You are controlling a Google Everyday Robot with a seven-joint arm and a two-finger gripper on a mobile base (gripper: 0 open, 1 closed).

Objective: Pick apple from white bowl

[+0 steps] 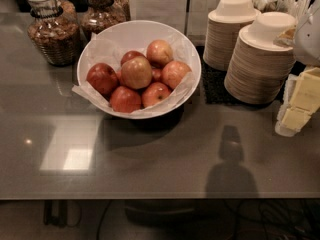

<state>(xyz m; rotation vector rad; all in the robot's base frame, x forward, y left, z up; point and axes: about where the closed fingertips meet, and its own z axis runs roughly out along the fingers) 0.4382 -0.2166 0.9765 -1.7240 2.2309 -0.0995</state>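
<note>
The white bowl (125,34) stands at the back middle of the grey counter, lined with crinkled white paper and holding several apples. The apple (136,72), the largest and palest, yellow-gold with an orange-red blush, lies on top in the middle of the pile. Darker red apples lie around it, and a smaller pinkish-yellow apple (159,52) sits behind it. My gripper (298,106), pale yellow below a white wrist, is at the right edge of the camera view. It is far to the right of the bowl, beyond the stacked bowls, and holds nothing that I can see.
Two stacks of beige disposable bowls (260,59) stand on a dark mat between the white bowl and the gripper. Two glass jars (52,31) of granola stand at the back left. The counter's front edge (150,198) runs across the lower part of the view.
</note>
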